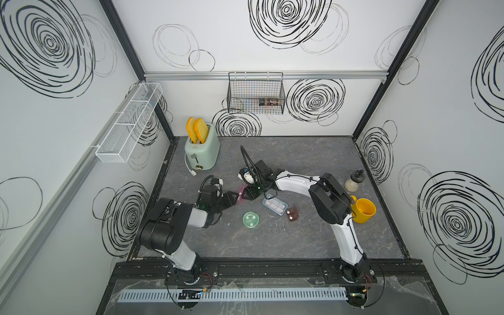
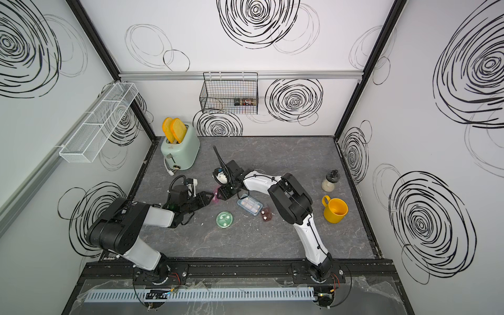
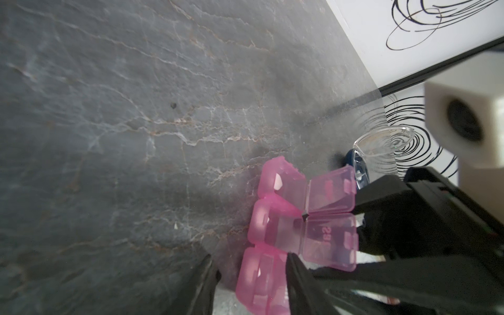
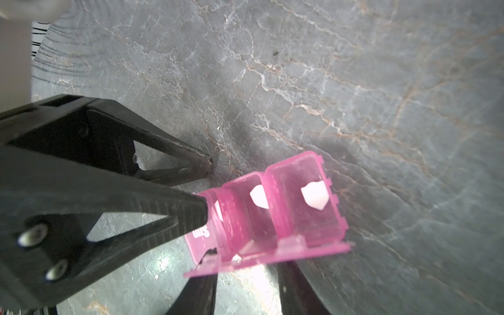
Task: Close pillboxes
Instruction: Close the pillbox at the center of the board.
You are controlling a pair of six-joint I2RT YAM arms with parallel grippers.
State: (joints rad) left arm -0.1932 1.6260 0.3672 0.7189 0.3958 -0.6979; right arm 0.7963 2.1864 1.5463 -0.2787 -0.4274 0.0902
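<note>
The pink box (image 3: 275,226), three cells in a row, lies on the table (image 3: 136,136) between the grippers. Its long axis runs away from the left gripper (image 3: 251,272), and two lids are hinged open toward the right gripper (image 4: 248,286). The left jaws stand apart astride the nearest cell, with one finger (image 4: 191,210) on its lid, marked "Sun". The right jaws flank the open lids' edge; whether they clamp it cannot be told. Writing on another lid is illegible. In both top views the box (image 1: 241,188) (image 2: 216,200) is mostly hidden.
</note>
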